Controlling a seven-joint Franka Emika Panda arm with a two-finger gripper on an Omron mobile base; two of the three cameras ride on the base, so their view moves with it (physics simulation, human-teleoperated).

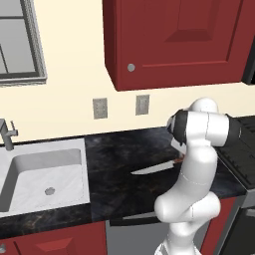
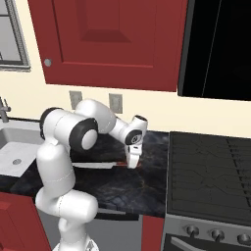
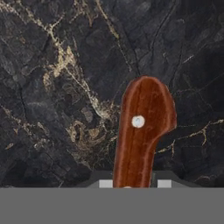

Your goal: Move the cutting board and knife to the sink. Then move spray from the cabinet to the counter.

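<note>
Right now the gripper (image 2: 132, 163) is down at the counter (image 1: 114, 154), jaws drawn in narrow on the knife (image 1: 157, 168) at its handle. In the hand view the reddish-brown handle (image 3: 142, 135) runs straight up between the two fingertips (image 3: 105, 183), rivet showing, butt end pointing away from the gripper. So the grip is across the handle, not the blade.

Long axis: the blade (image 2: 93, 165) extends away from the gripper toward the sink (image 1: 42, 174) side, low and roughly parallel to the counter's front edge; can't tell if it is touching the stone. Tip leads in the travel direction.

Sink is well apart from the gripper, on the blade-tip side, basin open with the faucet (image 1: 7, 133) at its far corner. My read: carry is a sideways sweep along the blade's own axis; watch the tip clearing the basin rim.
</note>
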